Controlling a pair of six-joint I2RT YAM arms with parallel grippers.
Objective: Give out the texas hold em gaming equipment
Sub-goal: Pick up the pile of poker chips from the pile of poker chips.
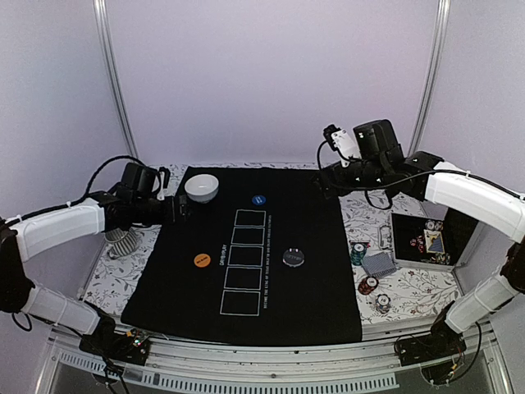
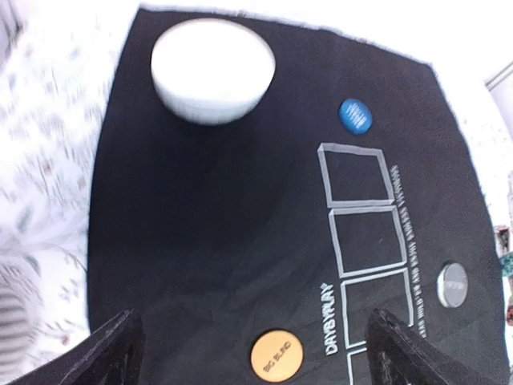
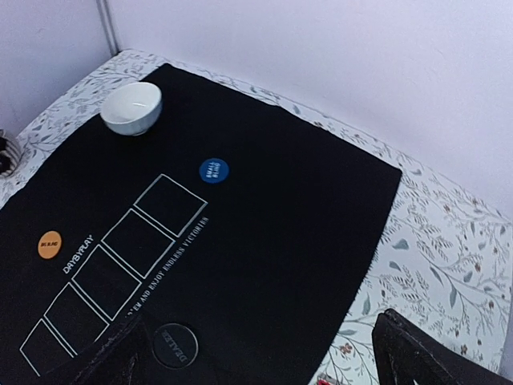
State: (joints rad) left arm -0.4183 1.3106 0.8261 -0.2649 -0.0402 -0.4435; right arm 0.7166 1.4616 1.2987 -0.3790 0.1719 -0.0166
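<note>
Overhead camera faces the table (image 1: 414, 289); both wrist cameras share the mat (image 2: 200, 241).

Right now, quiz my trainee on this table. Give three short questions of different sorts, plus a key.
1. True or false: the white bowl stands on the black mat.
2. Fill in: the mat shows ___ white rectangles in a row.
3. Pick one: the chip stacks stand
A. inside the bowl
B. on the flowered cloth, right of the mat
C. on the rectangles

Key: 1 true; 2 five; 3 B.
</note>
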